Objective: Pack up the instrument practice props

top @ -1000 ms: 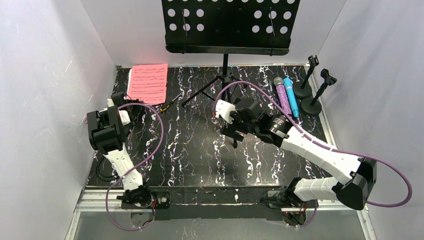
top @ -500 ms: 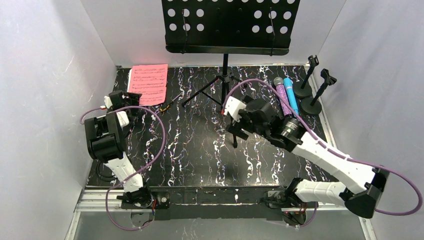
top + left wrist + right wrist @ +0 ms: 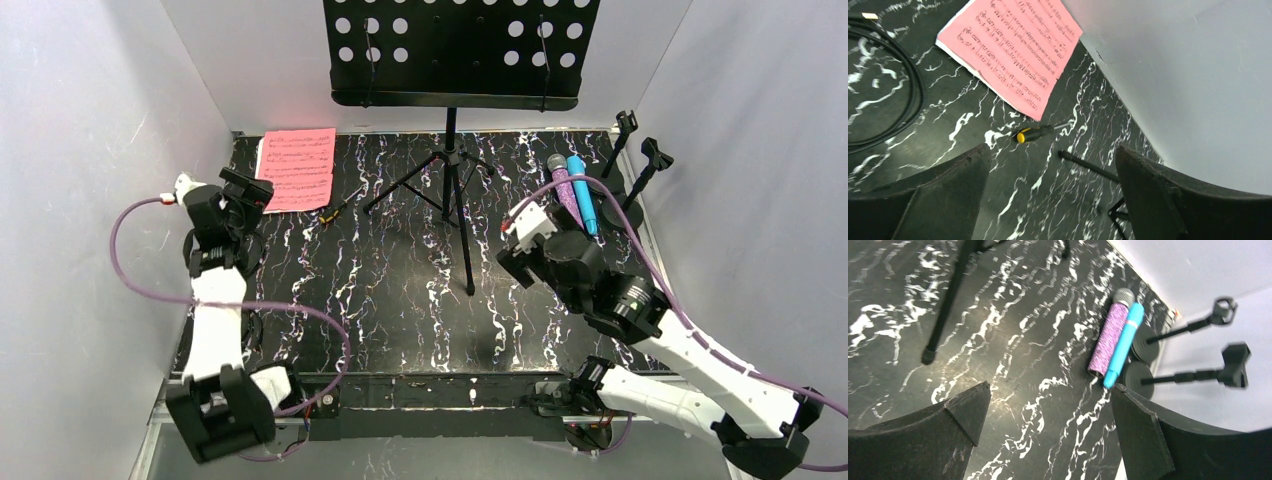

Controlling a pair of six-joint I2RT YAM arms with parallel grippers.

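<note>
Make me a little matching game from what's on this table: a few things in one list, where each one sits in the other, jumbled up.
1. pink music sheet
2. blue microphone
3. mic holders
4. yellow-and-black tool

A. standing in the far right corner
B. lying alongside the purple microphone
C. lying flat in the far left corner
D. lying by the sheet's near corner

Pairs: 1-C, 2-B, 3-A, 4-D

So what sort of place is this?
Probably a robot test booth, not a music room: two robot arms bolted to a marbled table, blank white walls close around, music stand and microphones as props.
</note>
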